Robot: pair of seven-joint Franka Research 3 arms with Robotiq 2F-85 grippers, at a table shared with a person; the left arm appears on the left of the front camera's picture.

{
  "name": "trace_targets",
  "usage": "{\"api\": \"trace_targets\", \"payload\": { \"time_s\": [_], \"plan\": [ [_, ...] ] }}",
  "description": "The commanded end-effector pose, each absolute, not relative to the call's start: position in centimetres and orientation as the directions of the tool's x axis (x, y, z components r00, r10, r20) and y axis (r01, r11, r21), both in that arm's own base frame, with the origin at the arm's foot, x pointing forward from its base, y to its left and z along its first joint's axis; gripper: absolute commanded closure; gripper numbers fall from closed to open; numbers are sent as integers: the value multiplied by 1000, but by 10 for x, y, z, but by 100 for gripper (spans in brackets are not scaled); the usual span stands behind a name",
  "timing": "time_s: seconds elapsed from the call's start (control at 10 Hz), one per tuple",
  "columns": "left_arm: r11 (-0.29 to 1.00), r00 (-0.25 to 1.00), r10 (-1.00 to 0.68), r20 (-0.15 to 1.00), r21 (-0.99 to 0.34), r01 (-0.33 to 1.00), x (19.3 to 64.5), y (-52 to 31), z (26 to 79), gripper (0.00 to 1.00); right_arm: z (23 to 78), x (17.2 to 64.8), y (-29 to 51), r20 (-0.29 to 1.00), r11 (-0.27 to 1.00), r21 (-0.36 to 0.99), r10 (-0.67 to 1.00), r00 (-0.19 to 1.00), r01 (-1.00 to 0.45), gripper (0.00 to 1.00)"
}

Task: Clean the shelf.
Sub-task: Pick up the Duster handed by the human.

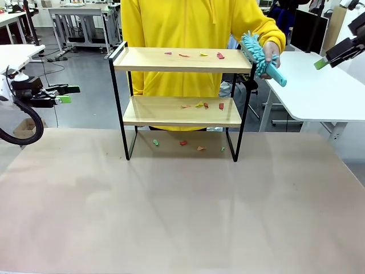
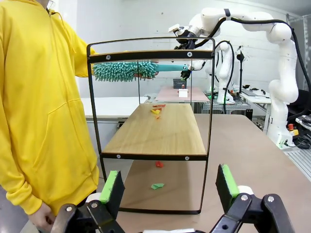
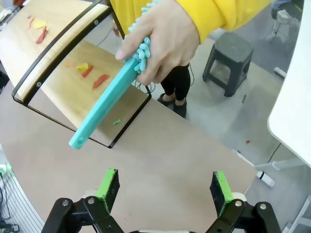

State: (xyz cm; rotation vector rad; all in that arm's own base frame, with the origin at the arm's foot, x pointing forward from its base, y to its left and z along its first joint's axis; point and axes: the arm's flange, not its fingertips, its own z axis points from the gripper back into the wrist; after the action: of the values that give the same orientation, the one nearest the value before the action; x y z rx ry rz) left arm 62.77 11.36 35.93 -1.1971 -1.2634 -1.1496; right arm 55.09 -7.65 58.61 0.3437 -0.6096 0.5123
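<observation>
Brown table [image 1: 182, 217], scrap-strewn shelf [image 1: 145, 59], person's duster [image 1: 254, 51]

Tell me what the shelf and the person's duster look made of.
Shelf: boards look like light wood, matte, grain visible; frame thin, black, likely painted metal. Duster: turquoise handle looks like smooth plastic; head of soft nubby fingers, probably microfibre.

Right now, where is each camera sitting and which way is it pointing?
Front: between the arms, facing the person across the shelf; left claw, right claw at the sides.
Left wrist: above its open claw, looking at the shelf end-on; right arm beyond.
Right wrist: above its open claw, looking down at the hand gripping the duster.
Shared: shelf and duster.
</observation>
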Motion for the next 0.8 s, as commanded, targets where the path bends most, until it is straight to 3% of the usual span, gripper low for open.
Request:
{"api": "trace_targets", "payload": {
  "time_s": [0.0, 0.3, 0.7],
  "plan": [
    [58, -15, 38, 999, 12, 998, 628, 114, 361, 0, 601, 542, -55, 609, 886, 147, 270, 746, -440, 0],
    [58, -15, 38, 999, 12, 998, 628, 114, 361, 0, 636, 536, 4, 600, 948, 95, 189, 777, -304, 0],
    [58, -15, 38, 999, 12, 998, 628, 114, 361, 0, 619, 531, 74, 640, 972, 83, 116, 759, -219, 0]
  ]
}}
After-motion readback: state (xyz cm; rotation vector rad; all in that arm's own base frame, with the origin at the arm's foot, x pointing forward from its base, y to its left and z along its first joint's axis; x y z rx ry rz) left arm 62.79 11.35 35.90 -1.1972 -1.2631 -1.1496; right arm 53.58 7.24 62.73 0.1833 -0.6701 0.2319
